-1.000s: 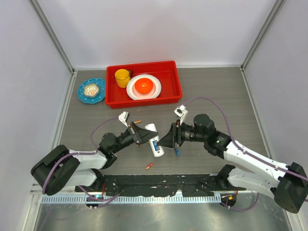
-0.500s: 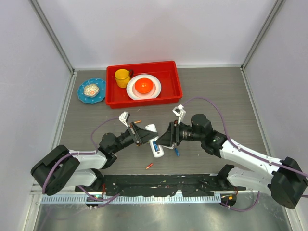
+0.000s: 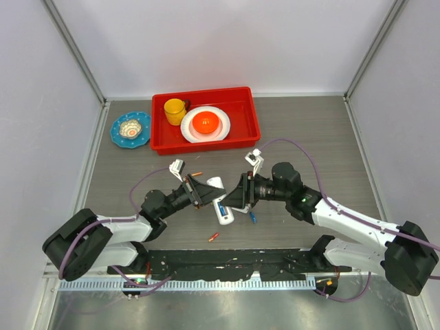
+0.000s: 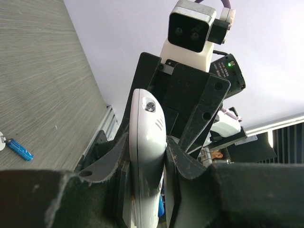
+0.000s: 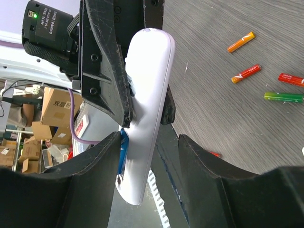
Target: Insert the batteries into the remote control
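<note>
1. White plastic is showing at mid-desk: the remote control [image 3: 221, 206] is sitting clamped in the left end effector [image 3: 205, 198], on the near side of the red tray [image 3: 256, 130] and well apart from it.
2. Blue is showing in the handset's open back, so one cell appears to be lying in the compartment already. Whether it is fully seated I cannot tell.
3. Other batteries are lying loose on the desk [image 3: 309, 137], all nearer than the red tray. The orange battery [image 3: 196, 173] is lying closest to the tray, the blue battery [image 3: 252, 217] farther off, and the orange-red battery [image 3: 214, 237] farthest. The right wrist view is also showing a green battery [image 5: 284, 97] and a red battery [image 5: 290, 79].
4. Loading is looking partly done at best. More cells are waiting, and a white piece [image 3: 216, 183] to the right of the handset may be the back cover, not yet refitted.
5. Left fingers are pressing the handset's two sides. The right end effector [image 5: 149, 137] is straddling the same handset with its jaws apart, a gap showing on one side only, gripping nothing.
</note>
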`<state>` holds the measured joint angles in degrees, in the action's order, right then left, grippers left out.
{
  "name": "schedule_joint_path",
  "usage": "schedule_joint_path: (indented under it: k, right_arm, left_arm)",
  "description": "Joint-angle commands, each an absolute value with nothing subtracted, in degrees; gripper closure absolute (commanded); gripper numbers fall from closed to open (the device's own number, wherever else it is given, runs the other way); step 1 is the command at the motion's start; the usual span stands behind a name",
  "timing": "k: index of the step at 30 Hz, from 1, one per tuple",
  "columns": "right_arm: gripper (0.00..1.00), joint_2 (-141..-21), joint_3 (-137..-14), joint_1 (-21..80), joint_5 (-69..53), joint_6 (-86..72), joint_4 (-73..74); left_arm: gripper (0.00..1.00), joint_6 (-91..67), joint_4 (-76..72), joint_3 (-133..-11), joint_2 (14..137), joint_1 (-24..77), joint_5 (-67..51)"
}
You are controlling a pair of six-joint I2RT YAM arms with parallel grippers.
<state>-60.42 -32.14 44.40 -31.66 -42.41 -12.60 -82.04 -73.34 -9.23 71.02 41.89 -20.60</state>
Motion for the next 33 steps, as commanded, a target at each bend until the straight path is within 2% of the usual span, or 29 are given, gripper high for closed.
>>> schedule_joint_path:
  k: [1, 33]
  right_arm:
    - [0.44, -61.5, -31.7, 44.2, -31.0, -42.6, -14.7]
    - [0.35, -58.7, -34.5, 44.3, -33.2, -44.5, -13.7]
  left_arm:
    - [1.00, -82.4, -88.6, -11.4, 68.8, 42.0, -21.2]
    - [1.00, -80.8, -88.5, -10.0, 70.1, 42.1, -19.8]
